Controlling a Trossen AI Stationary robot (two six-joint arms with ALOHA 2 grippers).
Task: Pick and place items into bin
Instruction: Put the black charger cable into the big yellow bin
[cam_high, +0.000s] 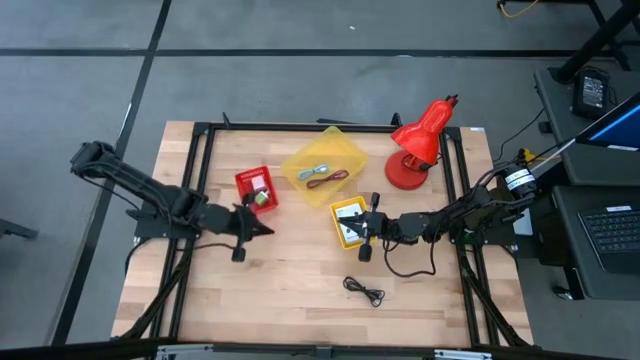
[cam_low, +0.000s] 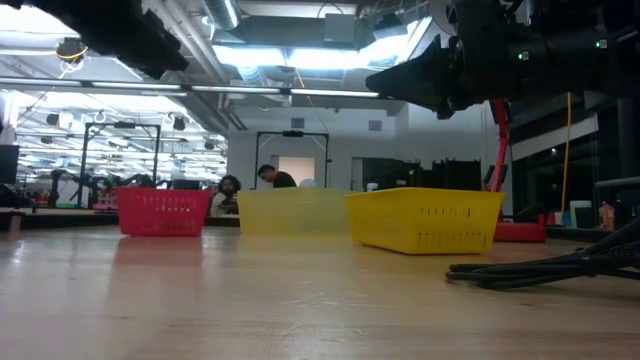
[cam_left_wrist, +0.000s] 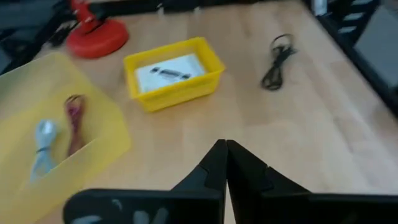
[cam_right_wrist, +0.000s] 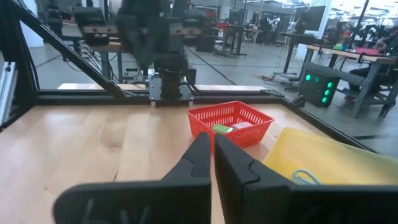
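Note:
My left gripper (cam_high: 266, 231) is shut on nothing and hangs above bare table just near of the red bin (cam_high: 256, 188), which holds a tiny green object (cam_right_wrist: 222, 129) and a white card (cam_right_wrist: 241, 126). My right gripper (cam_high: 355, 229) is shut too, held level over the small yellow bin (cam_high: 349, 222), where a white printed card (cam_left_wrist: 169, 70) lies. The large pale yellow bin (cam_high: 325, 168) holds a blue-grey strip (cam_left_wrist: 43, 144) and a dark red cord (cam_left_wrist: 74, 123). A black cord (cam_high: 364, 290) lies loose on the table near the front edge.
A red desk lamp (cam_high: 420, 145) stands at the far right of the table. A black frame (cam_high: 200, 180) runs along the table's sides and back. Bare wood (cam_high: 290, 290) stretches across the near half of the table, around the black cord.

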